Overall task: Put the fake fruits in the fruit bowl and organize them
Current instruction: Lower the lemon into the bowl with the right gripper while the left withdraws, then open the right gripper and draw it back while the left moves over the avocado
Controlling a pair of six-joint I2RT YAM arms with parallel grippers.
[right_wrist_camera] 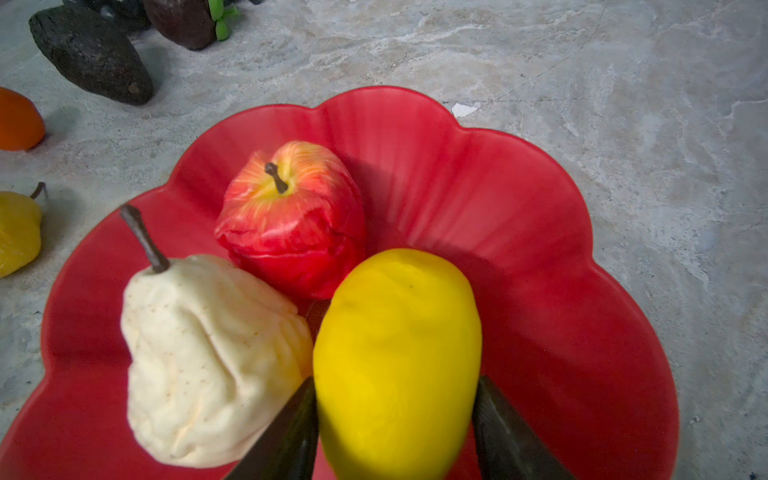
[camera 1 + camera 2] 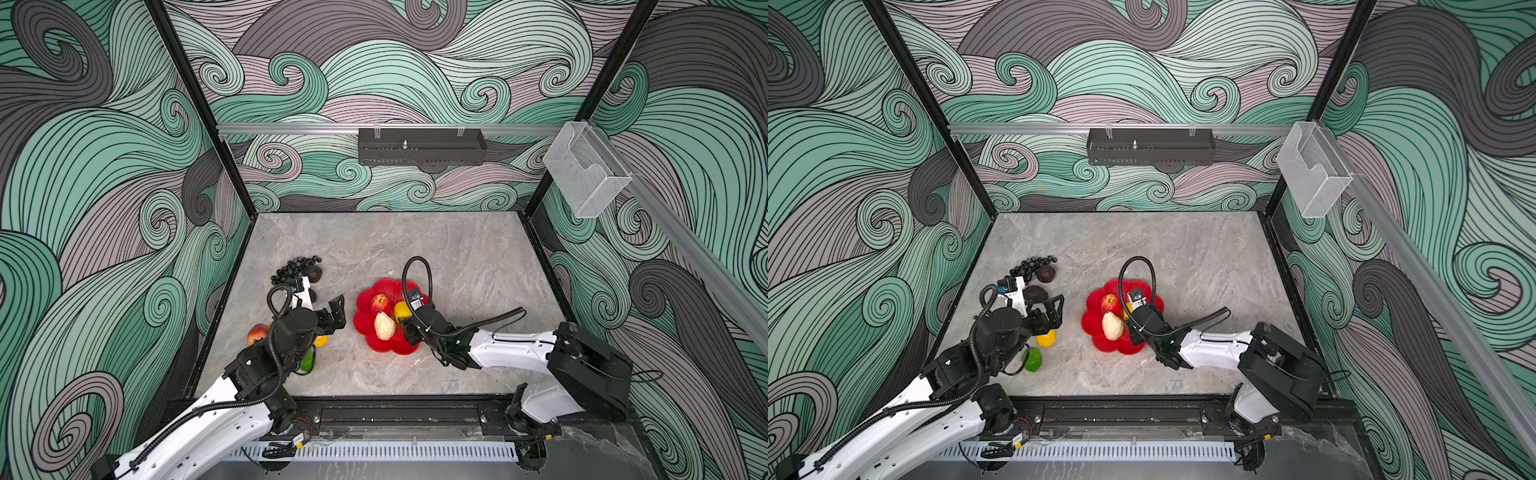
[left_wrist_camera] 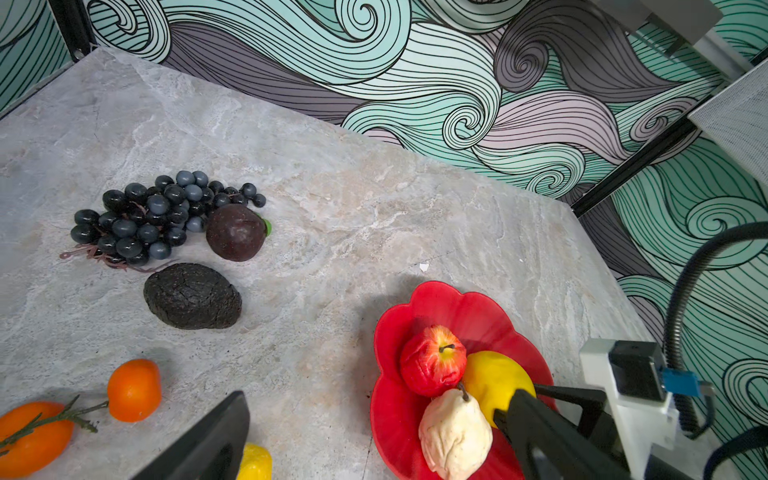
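Grey marbled table (image 2: 457,257) boxed in by wave-patterned walls (image 2: 374,75), with a glossy red fruit bowl (image 2: 386,283) near its middle.
The table's far right corner lies bare, and a black rail (image 2: 395,412) edges the near side. The scalloped bowl holds a wrinkled apple (image 1: 291,224), a beige pear (image 1: 208,361) and a smooth lemon (image 1: 395,353). The right jaws flank the lemon closely; whether they press it I cannot tell. The left jaws hang wide apart left of the bowl, near a rough avocado (image 3: 191,297) and a grape bunch (image 3: 158,216).
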